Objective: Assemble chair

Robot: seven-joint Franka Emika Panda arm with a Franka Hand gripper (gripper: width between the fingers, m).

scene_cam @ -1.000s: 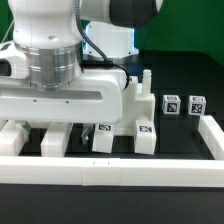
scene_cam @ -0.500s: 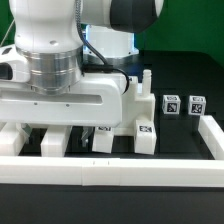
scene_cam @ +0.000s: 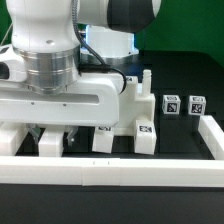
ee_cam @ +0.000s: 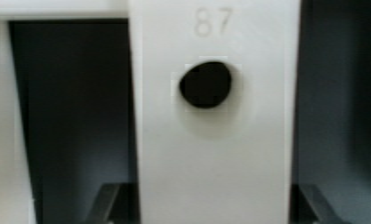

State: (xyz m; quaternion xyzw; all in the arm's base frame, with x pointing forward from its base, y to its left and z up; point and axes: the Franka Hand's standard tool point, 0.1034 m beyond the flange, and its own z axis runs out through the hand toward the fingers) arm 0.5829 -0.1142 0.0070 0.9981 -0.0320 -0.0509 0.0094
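Note:
In the wrist view a long white chair part [ee_cam: 214, 150] with a round black hole [ee_cam: 207, 85] and the number 87 runs straight between my jaws. My gripper [ee_cam: 217, 205] is closed on it, with one dark finger [ee_cam: 120, 200] close on each side of the part. In the exterior view the gripper [scene_cam: 57, 135] is low, just behind the front rail, over a white block [scene_cam: 50, 146]. Another tagged block [scene_cam: 103, 136] and a taller notched part [scene_cam: 140, 108] stand to the exterior view's right. Two small tagged cubes [scene_cam: 171, 104] [scene_cam: 196, 104] sit further right.
A long low white border rail [scene_cam: 110, 172] runs along the front, and another [scene_cam: 212, 135] along the exterior view's right side. The arm's large white body [scene_cam: 60, 95] hides the left half of the table.
The gripper has closed around the white part. The other parts have not moved.

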